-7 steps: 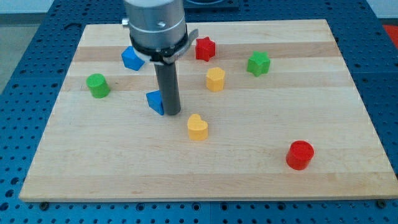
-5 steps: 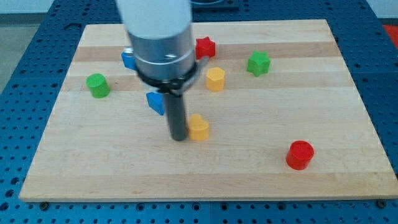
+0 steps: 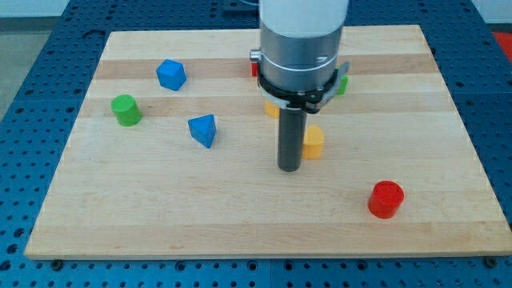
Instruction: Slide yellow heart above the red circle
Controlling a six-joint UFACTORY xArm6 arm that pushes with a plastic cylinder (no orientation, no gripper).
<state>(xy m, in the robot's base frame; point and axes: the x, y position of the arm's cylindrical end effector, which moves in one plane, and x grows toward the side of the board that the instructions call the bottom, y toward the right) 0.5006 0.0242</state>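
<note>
My tip rests on the board near its middle. The yellow heart sits right against the rod's right side, partly hidden by it. The red circle stands toward the view's bottom right, to the right of and below the heart, well apart from it.
A second yellow block peeks out behind the rod. A red block and a green block are mostly hidden by the arm. A blue triangle, a blue block and a green cylinder lie at the view's left.
My tip moved from beside the blue triangle down to the yellow heart's left, then swept right, pushing the heart right and slightly up. The other blocks stayed put.
</note>
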